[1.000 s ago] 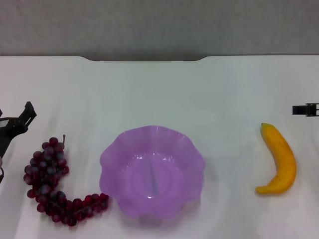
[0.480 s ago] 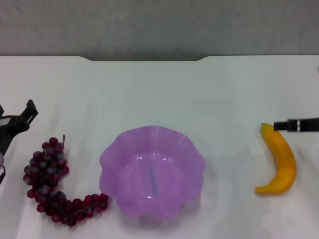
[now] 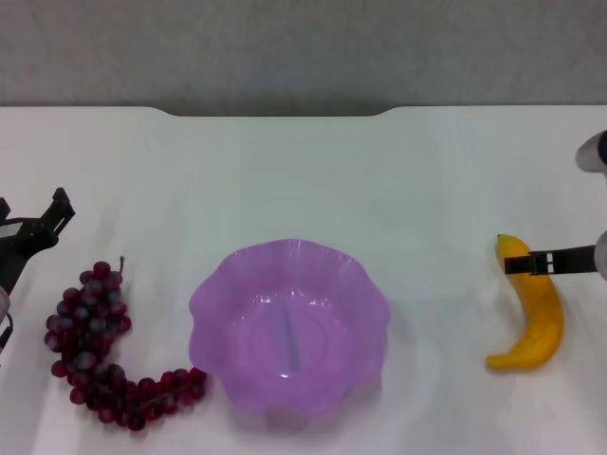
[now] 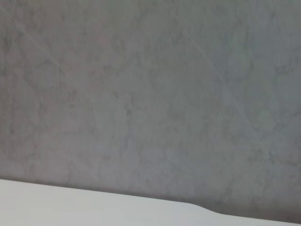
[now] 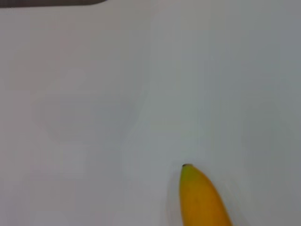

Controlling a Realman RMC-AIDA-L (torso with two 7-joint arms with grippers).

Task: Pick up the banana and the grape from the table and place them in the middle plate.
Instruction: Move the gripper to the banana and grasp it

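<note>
The banana [image 3: 541, 308] lies on the white table [image 3: 303, 171] at the right; its greenish tip also shows in the right wrist view [image 5: 200, 197]. My right gripper [image 3: 555, 260] reaches in from the right edge, and one dark finger crosses over the banana's far end. The grape bunch [image 3: 95, 341] lies at the left, curving toward the purple scalloped middle plate [image 3: 285, 248], which is empty. My left gripper [image 3: 30, 213] is at the left edge, just beyond the bunch's far end, open and empty.
The table's notched far edge [image 3: 275, 112] runs along the back, with a grey wall behind it. The left wrist view shows only that wall and a strip of table [image 4: 70, 202].
My right gripper has moved in from the right edge and nearer, from beyond the banana to over its far end. The left gripper has barely moved.
</note>
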